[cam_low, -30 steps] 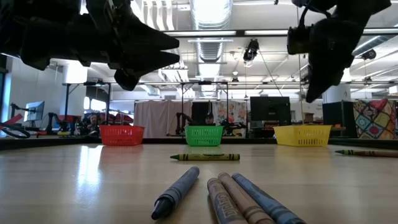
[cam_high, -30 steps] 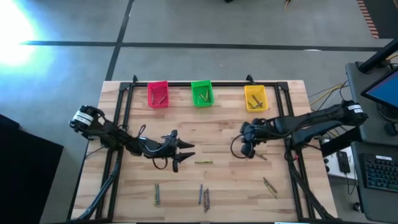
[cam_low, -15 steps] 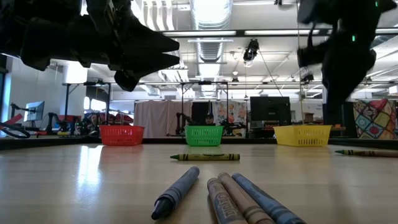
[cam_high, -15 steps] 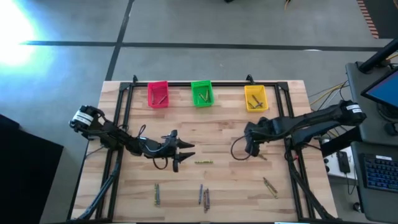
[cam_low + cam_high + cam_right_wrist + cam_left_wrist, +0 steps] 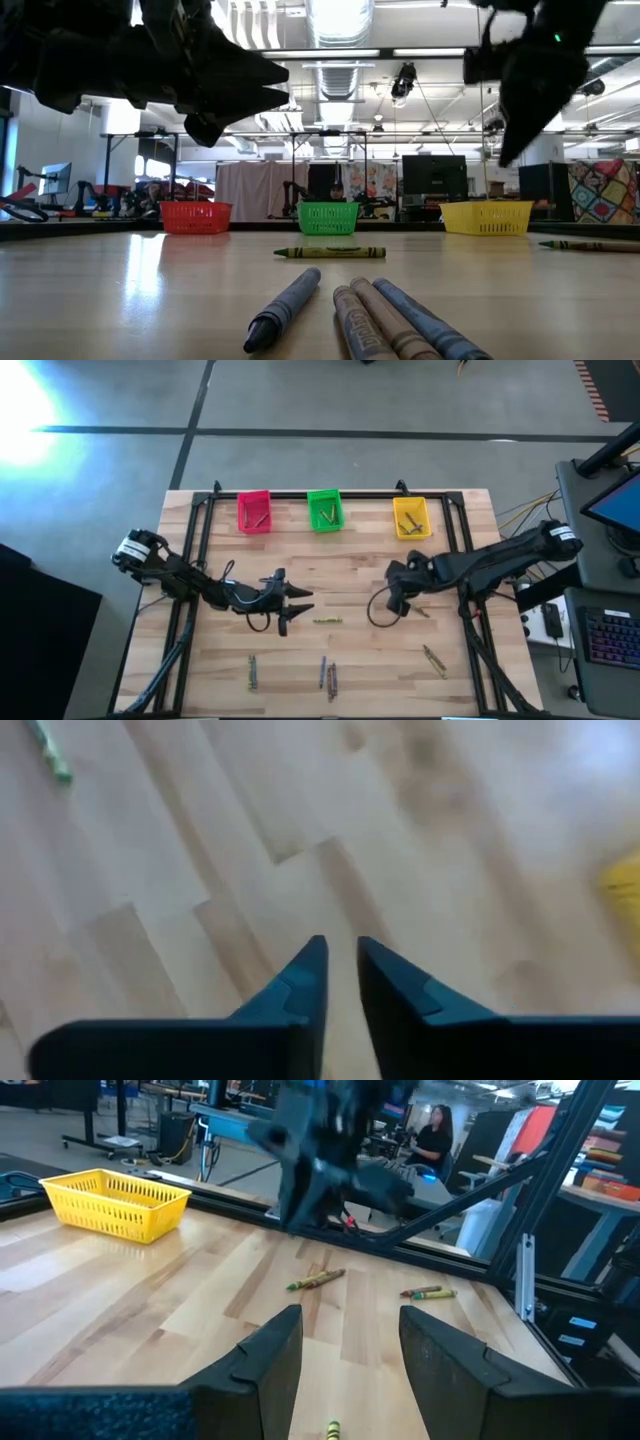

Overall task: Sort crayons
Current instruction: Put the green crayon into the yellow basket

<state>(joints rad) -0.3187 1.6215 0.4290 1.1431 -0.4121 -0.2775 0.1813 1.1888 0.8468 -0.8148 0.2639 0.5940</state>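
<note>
My right gripper (image 5: pixel 396 603) over bare wood.
Fingers nearly pressed together, empty; nearest crayon (image 5: pixel 421 610) lies at its four o'clock.

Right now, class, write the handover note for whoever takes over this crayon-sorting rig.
Left gripper: open, empty, above mid-table near an olive crayon.
Right gripper: nearly shut, empty, above the table's right half.
Done: a few crayons lie in the pink bin, green bin and yellow bin.
Left: the olive crayon and the loose crayons along the near edge.
</note>
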